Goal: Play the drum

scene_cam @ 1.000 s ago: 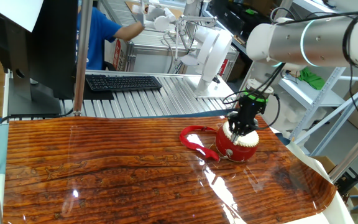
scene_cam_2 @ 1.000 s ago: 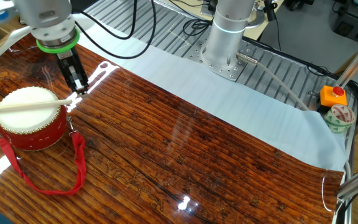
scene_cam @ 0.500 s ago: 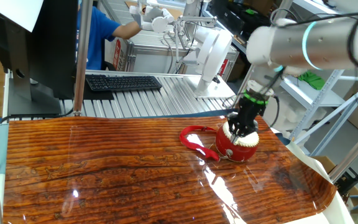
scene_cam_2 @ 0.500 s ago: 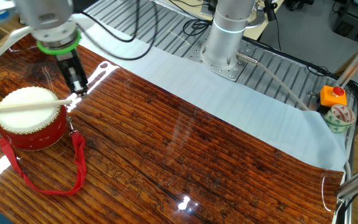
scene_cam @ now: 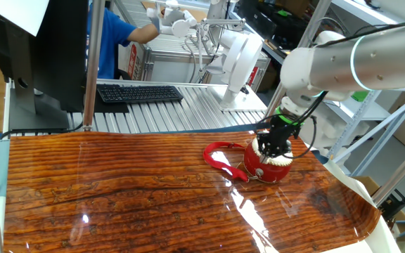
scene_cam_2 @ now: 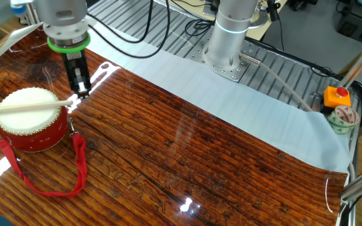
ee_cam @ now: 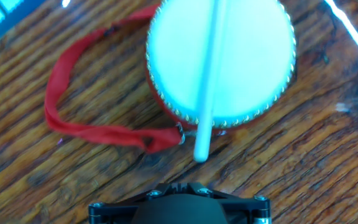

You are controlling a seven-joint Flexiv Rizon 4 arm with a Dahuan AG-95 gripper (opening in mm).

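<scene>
Meanwhile our gripper (scene_cam_2: pixel 82 94) has slid a little along the table (scene_cam_2: pixel 187 144) since a second ago and now hangs just beside the drum (scene_cam_2: pixel 31 119), above its rim, while the drum and the drumstick (scene_cam_2: pixel 24 107) lying flat across its white head have not moved. We judge no stroke has landed yet; the stick must be taken up first. The fingers stand closed. We count one drum near the table's corner, one stick, one red strap (scene_cam_2: pixel 49 176) trailing on the wood.
</scene>
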